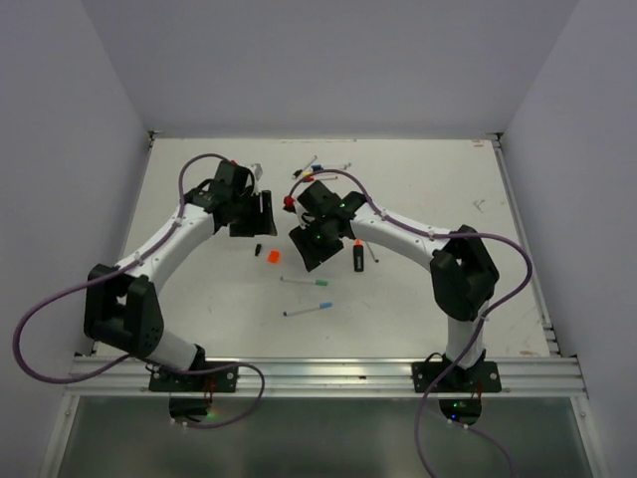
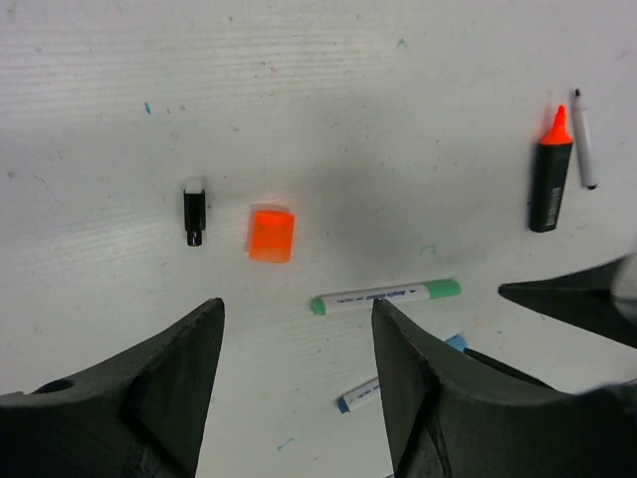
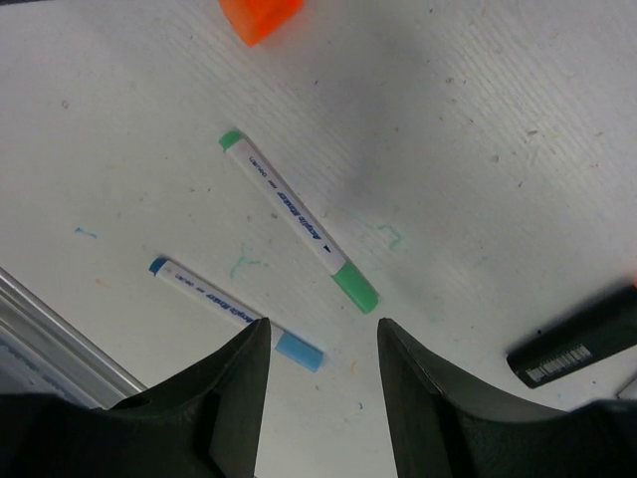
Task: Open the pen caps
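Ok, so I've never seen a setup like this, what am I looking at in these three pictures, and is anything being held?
Two white-and-black robot arms stand on a white table. The wide picture looks down from above; the other two come from cameras on each wrist, so the dark wedges below are fingers. The left gripper and right gripper are open, holding nothing. On the table lie a chunky orange plastic cap, a small black cap, a green-ended white pen, a blue-ended white pen and a black highlighter with its orange tip bare.

lab: white-walled enclosure [image 1: 60,119], aluminium-framed table [image 1: 418,289].
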You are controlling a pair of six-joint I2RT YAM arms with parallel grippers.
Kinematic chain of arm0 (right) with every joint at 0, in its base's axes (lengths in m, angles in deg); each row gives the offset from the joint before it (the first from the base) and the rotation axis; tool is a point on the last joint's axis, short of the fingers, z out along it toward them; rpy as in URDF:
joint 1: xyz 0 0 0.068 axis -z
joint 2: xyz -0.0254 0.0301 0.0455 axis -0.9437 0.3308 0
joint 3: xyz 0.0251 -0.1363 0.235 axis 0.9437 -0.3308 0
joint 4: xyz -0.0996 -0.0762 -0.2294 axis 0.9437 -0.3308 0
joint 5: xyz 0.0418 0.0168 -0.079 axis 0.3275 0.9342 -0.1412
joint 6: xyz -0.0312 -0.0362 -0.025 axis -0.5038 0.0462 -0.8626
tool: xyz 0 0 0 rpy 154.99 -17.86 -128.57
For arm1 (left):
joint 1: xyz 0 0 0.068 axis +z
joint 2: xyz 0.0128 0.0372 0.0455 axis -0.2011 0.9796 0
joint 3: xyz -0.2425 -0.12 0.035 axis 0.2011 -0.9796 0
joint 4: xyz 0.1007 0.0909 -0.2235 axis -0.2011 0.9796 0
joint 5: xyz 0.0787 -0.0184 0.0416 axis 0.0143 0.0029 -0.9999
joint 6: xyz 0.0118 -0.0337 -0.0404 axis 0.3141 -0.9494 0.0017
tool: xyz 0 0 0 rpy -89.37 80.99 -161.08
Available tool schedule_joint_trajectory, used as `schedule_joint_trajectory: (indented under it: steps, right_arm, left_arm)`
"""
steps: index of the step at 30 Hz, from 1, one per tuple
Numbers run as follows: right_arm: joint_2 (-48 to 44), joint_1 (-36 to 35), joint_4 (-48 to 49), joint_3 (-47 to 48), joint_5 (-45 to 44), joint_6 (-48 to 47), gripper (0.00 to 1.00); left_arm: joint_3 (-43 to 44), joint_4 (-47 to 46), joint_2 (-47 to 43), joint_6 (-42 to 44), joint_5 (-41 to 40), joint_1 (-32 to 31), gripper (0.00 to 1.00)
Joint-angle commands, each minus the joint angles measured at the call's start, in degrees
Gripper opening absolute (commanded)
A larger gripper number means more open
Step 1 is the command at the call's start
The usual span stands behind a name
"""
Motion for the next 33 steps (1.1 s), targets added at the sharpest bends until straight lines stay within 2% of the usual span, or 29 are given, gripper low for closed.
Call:
schedule_joint_trajectory:
  steps: [1,7,15,24,33]
  right_arm:
    - [2.5,-0.6,1.7,1.6,2.4,-2.6,0.5]
    - [5.7,-2.0,1.9,1.9,2.8,-4.2,0.5]
    - [8.6,-3.8,2.2,3.0,0.2,-4.7,0.5]
    - [11.5,-4.7,2.9,3.3,-5.2,-4.2,0.44]
    - [14.5,-5.8,3.8,4.3,-6.4,-5.0,0.38]
  left_arm:
    - [-2.9,-0.4,-6.9,-3.7,-2.4,0.7,0.64]
    - [-9.3,-0.5,-14.7,-6.4,-4.4,0.9,0.65]
    - [-13.5,0.1,-21.8,-9.2,-4.7,0.9,0.65]
    - [-15.9,0.8,-26.2,-10.4,-3.6,0.9,0.66]
    - [-17.2,1.4,-28.7,-11.3,-2.3,1.0,0.66]
